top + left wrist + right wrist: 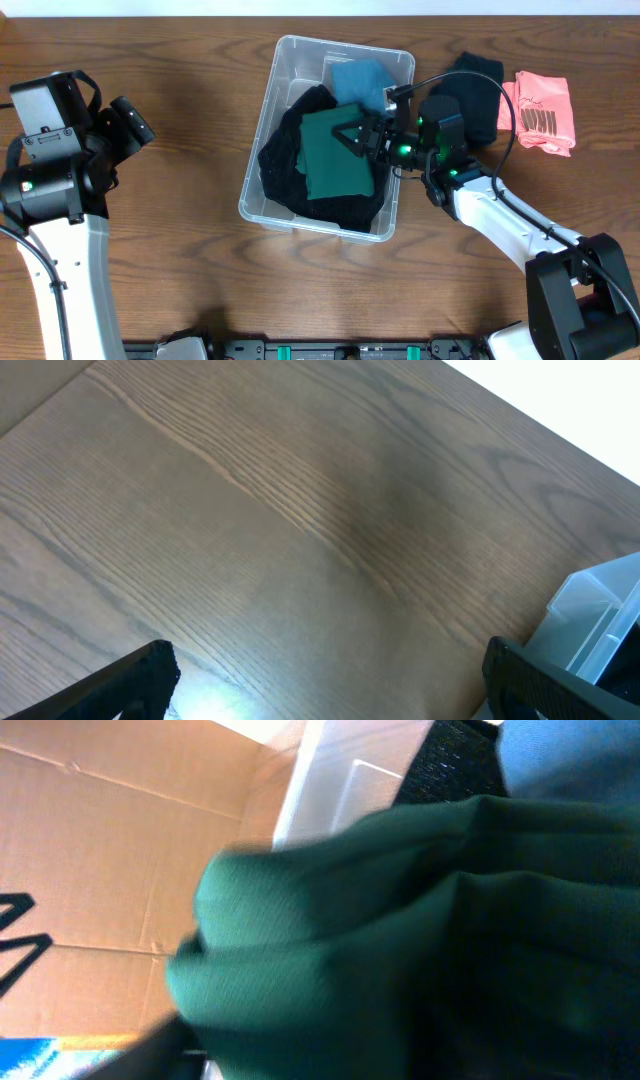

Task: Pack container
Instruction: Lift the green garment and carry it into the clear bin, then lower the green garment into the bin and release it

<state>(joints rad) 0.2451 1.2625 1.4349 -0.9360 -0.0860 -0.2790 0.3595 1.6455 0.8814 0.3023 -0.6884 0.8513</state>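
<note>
The clear plastic bin [300,58] sits near the middle of the brown wooden table [180,250], a little toward 12 o'clock. It stands upright with its top open. Inside, a big black cloth [278,160] fills the half toward 6 o'clock. A dark green cloth [335,165] lies folded on top of the black one. A blue cloth [362,80] sits in the bin's 1 o'clock corner.

The right gripper [352,135] reaches in over the bin's 3 o'clock wall and is right at the green cloth's 1 o'clock corner. In the right wrist camera the green cloth [400,940] fills a little over half the view, bunched in folds and very close. The fingers are apart and not pinching it, though they do not show clearly.

Just outside the bin at 3 o'clock, a black bundle [485,95] lies on the table. Beside it, further toward 3 o'clock, lies a pink cloth [540,115] with dark letters on it.

The left gripper [130,120] is at 9 o'clock, well apart from the bin, above bare wood. In its wrist camera its two fingers [140,680] are spread wide with nothing between them. One corner of the bin [600,610] shows at 4 o'clock.
</note>
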